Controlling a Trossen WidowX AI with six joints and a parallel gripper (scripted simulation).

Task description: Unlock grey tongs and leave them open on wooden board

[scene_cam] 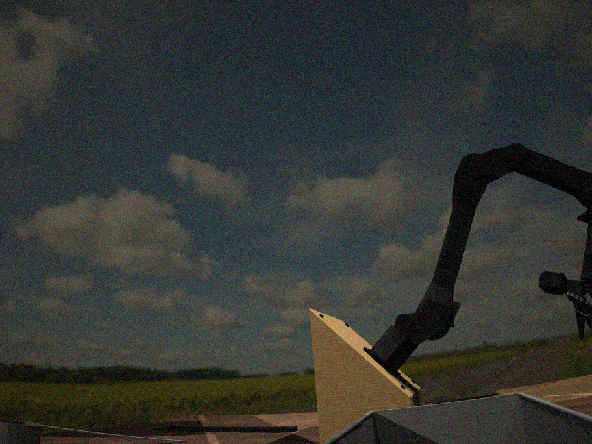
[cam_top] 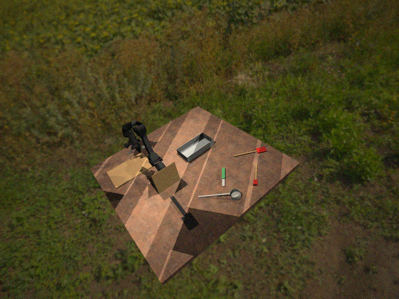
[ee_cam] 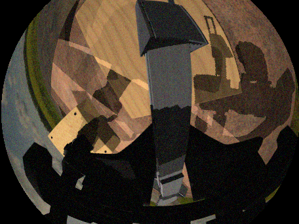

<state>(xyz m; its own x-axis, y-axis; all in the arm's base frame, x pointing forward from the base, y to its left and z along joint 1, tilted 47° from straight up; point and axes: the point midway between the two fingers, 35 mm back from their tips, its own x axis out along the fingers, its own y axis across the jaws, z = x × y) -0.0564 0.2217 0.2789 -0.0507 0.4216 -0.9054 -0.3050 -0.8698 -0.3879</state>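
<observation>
My gripper is shut on the grey tongs near their hinge end. It holds them in the air, closer to level than upright. In the wrist view the tips hang over the far end of the pale wooden board, and the two arms look close together. The grey roasting tin stands to the right of the arm with nothing across it.
The arm's base sits on a tilted wooden mount plate. On the table lie a black spatula, a metal ladle, a green and white block and two red spatulas.
</observation>
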